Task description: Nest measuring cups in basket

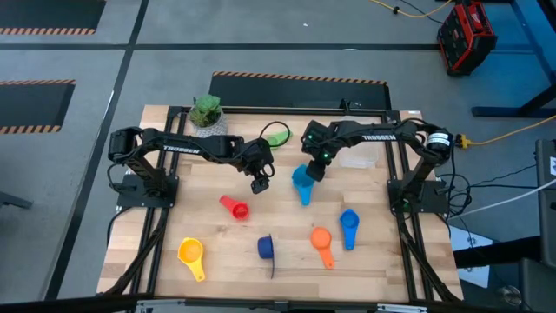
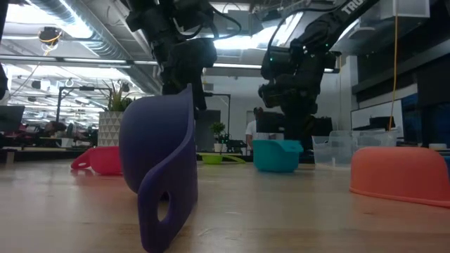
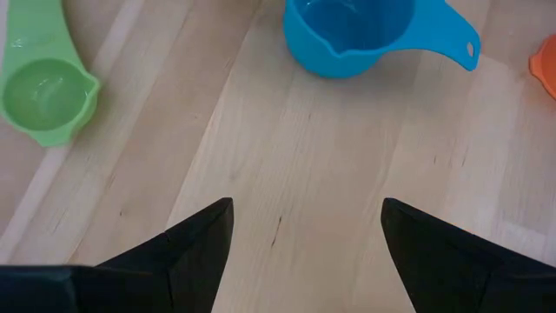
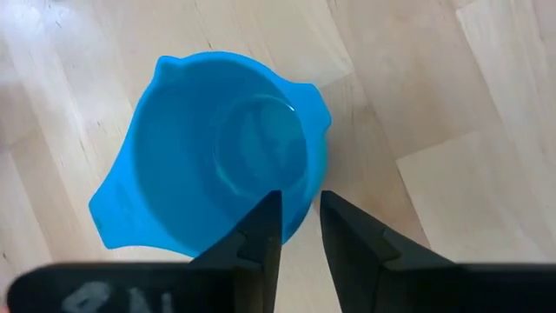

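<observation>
**A:** Measuring cups lie scattered in the high view, is that right?

**B:** Yes, all loose on the wooden table point(image 1: 174, 217): green cup point(image 1: 276, 136) at the back near the potted plant point(image 1: 206, 111), light blue cup point(image 1: 302, 184) in the middle, red cup point(image 1: 234, 207), yellow cup point(image 1: 191, 254), dark blue cup point(image 1: 266, 248), orange cup point(image 1: 321, 241) and blue cup point(image 1: 349, 228) towards the front. The basket point(image 1: 360, 159) sits just behind the light blue cup, under the right arm.

**A:** Any writing?

**B:** "TROSSEN" in white on each arm's link; nothing else is legible.

**A:** And the grippers?

**B:** The left gripper point(image 1: 260, 184) hangs between the green and red cups. The right gripper point(image 1: 314, 169) is over the light blue cup's rim.

**A:** Low view?

**B:** The dark blue cup lies on its side up front. The light blue cup stands upright on the wood, with the basket beside it.

**A:** Left wrist view?

**B:** Its fingers are spread wide over bare boards, grasping nothing.

**A:** Right wrist view?

**B:** The right gripper sits at the light blue cup's wall. I cannot tell whether it clamps the wall or has let go.
</observation>
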Tool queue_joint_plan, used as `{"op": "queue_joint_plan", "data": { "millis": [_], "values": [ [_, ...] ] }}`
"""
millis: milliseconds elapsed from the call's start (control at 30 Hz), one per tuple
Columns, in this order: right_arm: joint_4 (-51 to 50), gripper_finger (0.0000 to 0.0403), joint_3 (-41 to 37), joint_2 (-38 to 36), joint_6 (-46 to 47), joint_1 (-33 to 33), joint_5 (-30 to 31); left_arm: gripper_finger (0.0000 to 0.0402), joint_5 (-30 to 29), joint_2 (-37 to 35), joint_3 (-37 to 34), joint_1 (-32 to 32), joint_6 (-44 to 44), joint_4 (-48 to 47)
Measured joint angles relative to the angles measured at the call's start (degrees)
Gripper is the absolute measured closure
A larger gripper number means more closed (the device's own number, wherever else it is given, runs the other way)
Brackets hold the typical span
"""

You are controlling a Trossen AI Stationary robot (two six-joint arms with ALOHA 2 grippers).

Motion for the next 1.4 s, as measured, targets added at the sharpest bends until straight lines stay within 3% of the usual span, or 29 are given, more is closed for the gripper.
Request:
{"op": "queue_joint_plan", "data": {
  "millis": [367,533,1000,1133,1400],
  "values": [
    [-1.30,0.0317,-0.01,-5.44,-0.47,-2.52,0.04,0.0115,-0.02,0.00,0.00,0.00,0.46,0.00],
    [-3.86,0.0317,-0.02,-10.72,-3.47,-3.11,0.10,0.0115,-0.03,0.00,0.00,-0.25,4.37,0.05],
    [-11.67,0.0317,-0.49,-26.10,-10.99,0.19,0.10,0.0115,1.74,0.00,0.00,-3.02,2.41,0.09],
    [-8.35,0.0317,-5.80,-30.43,-10.92,1.38,0.10,0.0115,7.18,0.00,0.00,-5.04,0.31,0.11],
    [7.73,0.0317,-20.51,-36.30,-10.60,2.31,0.08,0.0115,5.76,-1.05,0.56,-8.00,-16.23,-4.46]
  ]
}}
